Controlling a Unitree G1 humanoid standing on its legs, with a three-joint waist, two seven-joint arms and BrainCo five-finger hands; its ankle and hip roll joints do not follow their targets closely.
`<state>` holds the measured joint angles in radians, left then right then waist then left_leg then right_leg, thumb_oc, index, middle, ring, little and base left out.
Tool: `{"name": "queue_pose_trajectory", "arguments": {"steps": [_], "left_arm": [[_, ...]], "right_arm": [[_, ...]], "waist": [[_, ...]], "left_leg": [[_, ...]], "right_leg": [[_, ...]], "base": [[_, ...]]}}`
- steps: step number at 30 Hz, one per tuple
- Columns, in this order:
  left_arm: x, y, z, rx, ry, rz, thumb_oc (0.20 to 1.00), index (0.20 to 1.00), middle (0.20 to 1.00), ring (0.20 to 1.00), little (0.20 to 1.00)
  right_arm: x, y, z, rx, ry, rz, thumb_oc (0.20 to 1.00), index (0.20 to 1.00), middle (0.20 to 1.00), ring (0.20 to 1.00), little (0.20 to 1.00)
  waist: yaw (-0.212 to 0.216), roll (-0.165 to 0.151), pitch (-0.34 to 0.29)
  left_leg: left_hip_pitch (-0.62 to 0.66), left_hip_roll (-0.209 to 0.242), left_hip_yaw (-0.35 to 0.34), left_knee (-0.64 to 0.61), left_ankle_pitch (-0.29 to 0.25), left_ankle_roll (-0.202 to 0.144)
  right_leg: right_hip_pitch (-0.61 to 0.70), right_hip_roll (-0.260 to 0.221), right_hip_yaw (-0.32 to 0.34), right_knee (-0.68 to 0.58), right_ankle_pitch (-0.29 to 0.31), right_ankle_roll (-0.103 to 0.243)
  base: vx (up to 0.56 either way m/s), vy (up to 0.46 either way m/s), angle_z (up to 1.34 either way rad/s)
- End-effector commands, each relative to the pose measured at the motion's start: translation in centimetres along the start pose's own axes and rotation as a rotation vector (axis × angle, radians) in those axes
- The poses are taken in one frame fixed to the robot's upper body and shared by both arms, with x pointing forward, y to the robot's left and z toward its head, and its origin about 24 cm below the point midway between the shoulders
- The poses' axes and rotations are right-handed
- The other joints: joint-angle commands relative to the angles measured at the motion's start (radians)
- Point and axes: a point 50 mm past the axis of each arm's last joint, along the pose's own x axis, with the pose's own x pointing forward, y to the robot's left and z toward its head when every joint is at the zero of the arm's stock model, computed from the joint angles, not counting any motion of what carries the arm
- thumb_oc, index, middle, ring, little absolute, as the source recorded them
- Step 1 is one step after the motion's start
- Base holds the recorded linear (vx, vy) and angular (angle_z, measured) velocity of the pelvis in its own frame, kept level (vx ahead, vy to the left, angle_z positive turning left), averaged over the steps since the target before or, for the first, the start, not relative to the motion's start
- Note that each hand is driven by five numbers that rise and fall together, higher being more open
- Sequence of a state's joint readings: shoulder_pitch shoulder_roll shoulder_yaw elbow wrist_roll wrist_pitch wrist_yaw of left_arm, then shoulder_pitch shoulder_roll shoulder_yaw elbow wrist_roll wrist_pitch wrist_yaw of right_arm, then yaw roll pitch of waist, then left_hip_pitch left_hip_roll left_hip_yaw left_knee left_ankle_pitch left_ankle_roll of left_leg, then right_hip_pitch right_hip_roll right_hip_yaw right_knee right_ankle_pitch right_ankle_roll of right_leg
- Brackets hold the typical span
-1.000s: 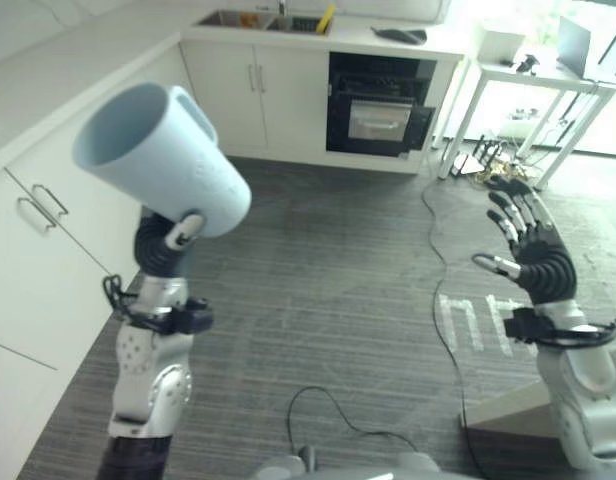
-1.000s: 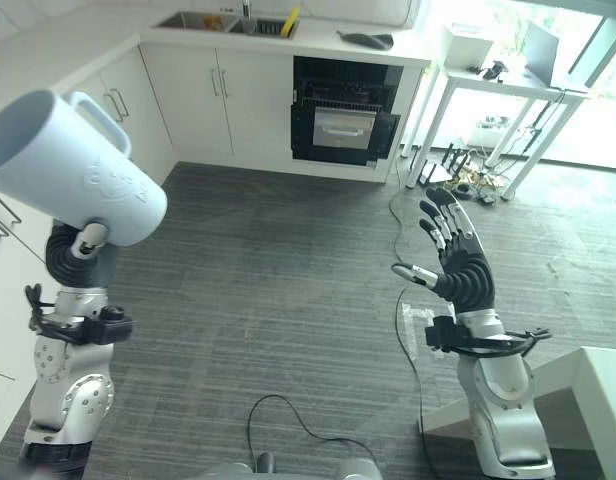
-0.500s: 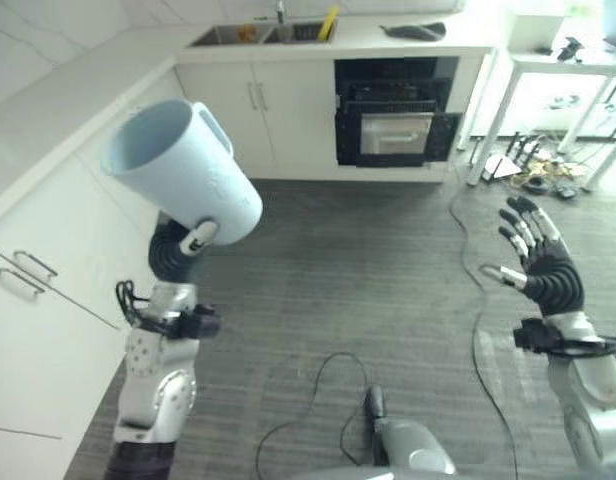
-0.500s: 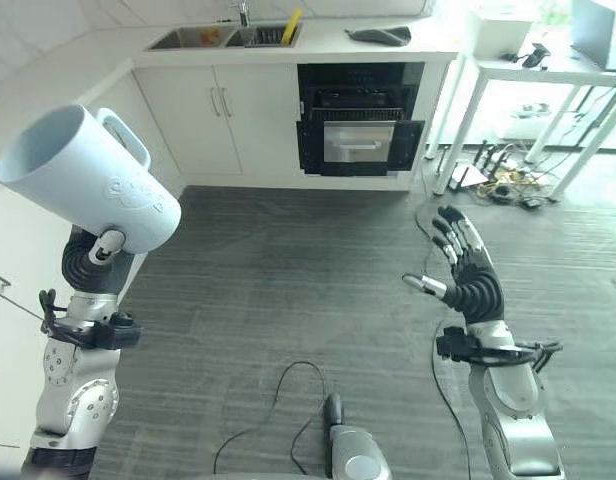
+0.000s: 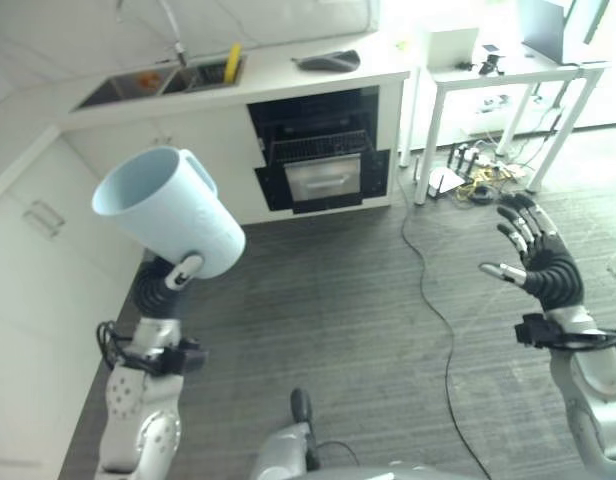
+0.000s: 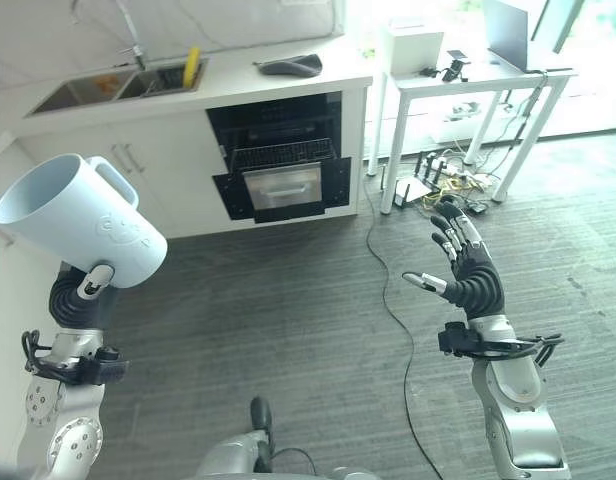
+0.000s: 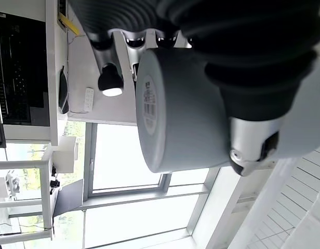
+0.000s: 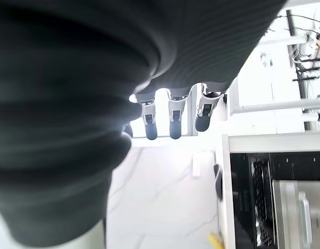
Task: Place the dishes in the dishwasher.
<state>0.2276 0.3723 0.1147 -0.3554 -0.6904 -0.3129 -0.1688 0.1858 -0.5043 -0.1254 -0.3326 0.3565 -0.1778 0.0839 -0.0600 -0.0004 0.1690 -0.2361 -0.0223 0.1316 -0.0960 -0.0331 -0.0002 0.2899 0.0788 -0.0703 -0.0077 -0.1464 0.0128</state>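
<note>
Blue mug gripped in left hand; right hand open (empty). Dishwasher far away; nothing loaded.

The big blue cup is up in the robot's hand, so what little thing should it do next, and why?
Probably carry it forward toward the open dishwasher. The left hand grips the pale blue cup tilted, well above the floor, and the dark opening with its rack is across the grey floor under the counter. The right hand is open and holds nothing.
</note>
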Motion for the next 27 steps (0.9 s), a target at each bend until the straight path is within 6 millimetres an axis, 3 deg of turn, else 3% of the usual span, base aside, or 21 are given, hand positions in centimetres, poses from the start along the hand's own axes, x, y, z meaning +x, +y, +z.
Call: {"name": "queue_pose_trajectory", "arguments": {"steps": [1, 5, 8, 10, 13, 14, 15, 17, 19, 21, 23, 27], "left_arm": [[1.8, -1.2, 2.6, 0.028, -0.196, -0.108, 0.2, 0.2, 0.2, 0.2, 0.2], [2.2, -1.2, 2.9, 0.034, -0.214, -0.089, 0.2, 0.2, 0.2, 0.2, 0.2], [3.3, -1.8, 3.1, 0.044, -0.222, -0.121, 0.2, 0.2, 0.2, 0.2, 0.2], [3.9, -2.1, 3.1, 0.054, -0.208, -0.145, 0.2, 0.2, 0.2, 0.2, 0.2], [4.0, -2.1, 3.1, 0.064, -0.197, -0.164, 0.2, 0.2, 0.2, 0.2, 0.2], [4.0, -2.1, 3.1, 0.071, -0.193, -0.168, 0.2, 0.2, 0.2, 0.2, 0.2], [4.2, -2.1, 3.0, 0.079, -0.193, -0.156, 0.2, 0.2, 0.2, 0.2, 0.2], [4.7, -2.0, 3.1, 0.069, -0.197, -0.146, 0.2, 0.2, 0.2, 0.2, 0.2], [4.8, -1.9, 3.3, 0.053, -0.204, -0.149, 0.2, 0.2, 0.2, 0.2, 0.2], [4.5, -2.0, 3.1, 0.051, -0.201, -0.157, 0.2, 0.2, 0.2, 0.2, 0.2], [4.2, -2.2, 3.0, 0.049, -0.195, -0.166, 0.2, 0.2, 0.2, 0.2, 0.2], [4.0, -2.5, 3.3, -0.001, -0.197, -0.164, 0.2, 0.2, 0.2, 0.2, 0.2]], "right_arm": [[1.0, -0.1, 2.8, -0.011, -0.152, 0.033, 1.0, 1.0, 1.0, 1.0, 1.0], [1.1, 0.4, 3.0, 0.014, -0.165, 0.058, 1.0, 1.0, 1.0, 1.0, 1.0], [1.3, 0.9, 3.1, 0.023, -0.176, 0.051, 1.0, 1.0, 1.0, 1.0, 1.0], [1.5, 1.0, 3.2, 0.04, -0.183, 0.029, 1.0, 1.0, 1.0, 1.0, 1.0], [1.5, 1.3, 3.0, 0.055, -0.186, 0.021, 1.0, 1.0, 1.0, 1.0, 1.0], [1.4, 1.6, 2.8, 0.062, -0.181, 0.024, 1.0, 1.0, 1.0, 1.0, 1.0], [1.6, 2.2, 2.4, 0.061, -0.171, 0.042, 1.0, 1.0, 1.0, 1.0, 1.0], [1.7, 2.4, 2.1, 0.055, -0.161, 0.052, 1.0, 1.0, 1.0, 1.0, 1.0], [1.2, 1.6, 2.1, 0.043, -0.156, 0.041, 1.0, 1.0, 1.0, 1.0, 1.0], [0.6, 0.7, 2.3, 0.04, -0.158, 0.028, 1.0, 1.0, 1.0, 1.0, 1.0], [0.3, 0.5, 2.4, 0.034, -0.153, 0.021, 1.0, 1.0, 1.0, 1.0, 1.0], [0.9, 0.6, 2.8, 0.026, -0.15, 0.014, 1.0, 1.0, 1.0, 1.0, 1.0]], "waist": [[0.022, 0.002, -0.002], [0.031, 0.004, -0.022], [0.042, -0.014, -0.052], [0.051, -0.032, -0.068], [0.052, -0.035, -0.075], [0.052, -0.031, -0.075], [0.047, -0.022, -0.069], [0.043, -0.019, -0.062], [0.022, -0.016, -0.043], [-0.012, -0.014, -0.028], [-0.041, -0.017, -0.02], [-0.034, -0.027, -0.035]], "left_leg": [[0.083, 0.086, -0.024, 0.009, 0.188, -0.1], [0.137, 0.078, -0.016, 0.009, 0.178, -0.076], [0.168, 0.055, -0.002, 0.009, 0.15, -0.035], [0.188, 0.024, -0.026, 0.009, 0.134, -0.006], [0.207, -0.003, -0.043, 0.009, 0.122, 0.016], [0.223, -0.009, -0.046, 0.009, 0.111, 0.023], [0.25, -0.01, -0.045, 0.009, 0.096, 0.026], [0.267, -0.012, -0.053, 0.009, 0.092, 0.024], [0.314, -0.011, -0.079, 0.009, 0.066, 0.018], [0.342, -0.009, -0.097, 0.009, 0.047, 0.022], [0.374, -0.012, -0.108, 0.009, 0.016, 0.03], [0.394, 0.001, -0.098, 0.009, -0.009, 0.021]], "right_leg": [[-0.046, -0.044, 0.076, -0.08, 0.09, 0.042], [0.009, -0.074, 0.077, -0.079, 0.066, 0.06], [0.011, -0.099, 0.053, -0.013, 0.041, 0.084], [-0.047, -0.119, 0.035, 0.127, 0.083, 0.113], [-0.125, -0.103, 0.033, 0.312, 0.136, 0.143], [-0.183, -0.094, 0.024, 0.427, 0.172, 0.15], [-0.256, -0.103, -0.002, 0.455, 0.168, 0.138], [-0.265, -0.109, -0.031, 0.377, 0.127, 0.121], [-0.276, -0.116, -0.047, 0.212, 0.11, 0.1], [-0.3, -0.103, 0.017, 0.1, 0.152, 0.095], [-0.347, -0.102, 0.075, 0.08, 0.212, 0.112], [-0.293, -0.107, 0.058, -0.025, 0.228, 0.103]], "base": [[0.36, 0.253, -0.82], [0.31, 0.264, -0.41], [0.28, 0.265, -0.38], [0.25, 0.256, 0.36], [0.16, 0.181, 0.67], [0.2, 0.235, 0.61], [0.2, 0.194, 0.36], [0.19, 0.052, -0.13], [0.23, -0.057, 0.12], [0.18, -0.095, 0.21], [0.25, -0.155, 0.62], [0.23, -0.297, 0.63]]}}
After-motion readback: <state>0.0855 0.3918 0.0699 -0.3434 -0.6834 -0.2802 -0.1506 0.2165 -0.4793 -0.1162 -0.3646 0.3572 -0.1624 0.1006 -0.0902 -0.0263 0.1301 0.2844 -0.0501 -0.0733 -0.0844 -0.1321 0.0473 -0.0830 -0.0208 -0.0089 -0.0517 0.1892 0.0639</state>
